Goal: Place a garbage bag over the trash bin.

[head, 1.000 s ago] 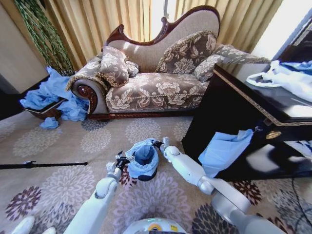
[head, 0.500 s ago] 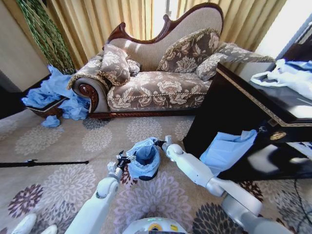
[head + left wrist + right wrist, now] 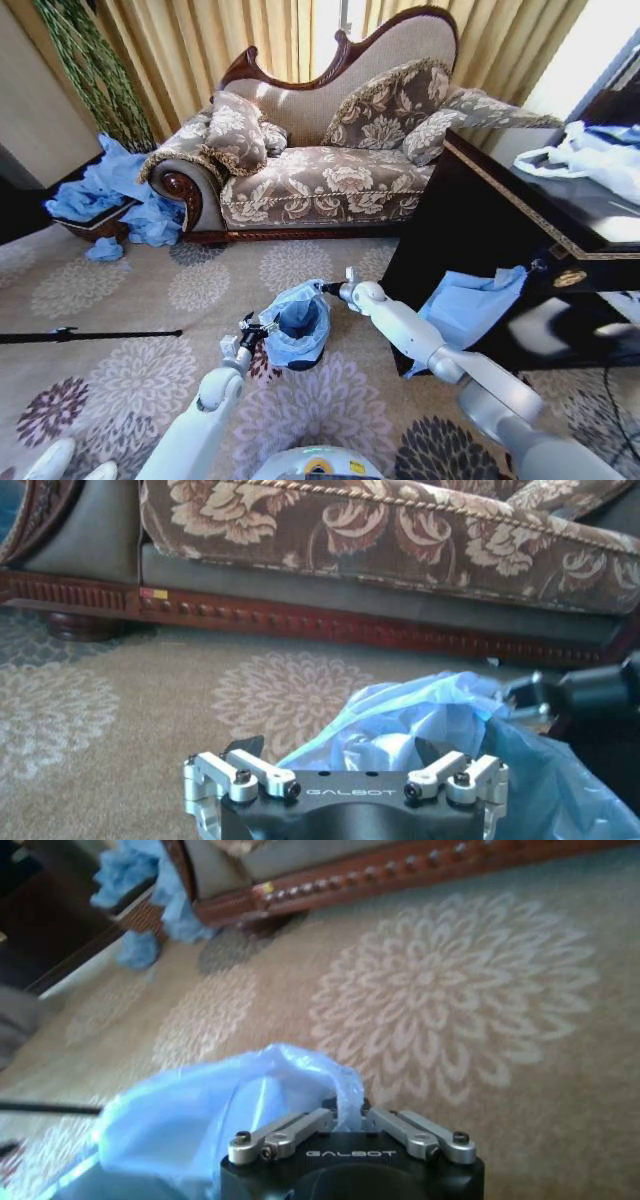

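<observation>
In the head view the garbage bag (image 3: 297, 322) is seen draped over the trash bin (image 3: 300, 360) on the carpet (image 3: 120, 290); its rim is held at 3 o'clock by the right gripper (image 3: 328, 288) and the left gripper (image 3: 256, 329) is open at 9.

Left wrist view: the fingers stand apart, bag film (image 3: 430, 720) between them.

Right wrist view: the fingers are pinched on the bag's edge (image 3: 335, 1080).

The fitting step is judged in hand; pulling the rim down is needed next.

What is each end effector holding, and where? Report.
The right end effector pinches the garbage bag by its rim; the left end effector is open, gripping nothing.

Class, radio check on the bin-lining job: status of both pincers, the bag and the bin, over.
Right pincer shut on garbage bag rim. Left pincer open at opposite rim. Bag draped over trash bin on carpet. Nothing in the way.
</observation>
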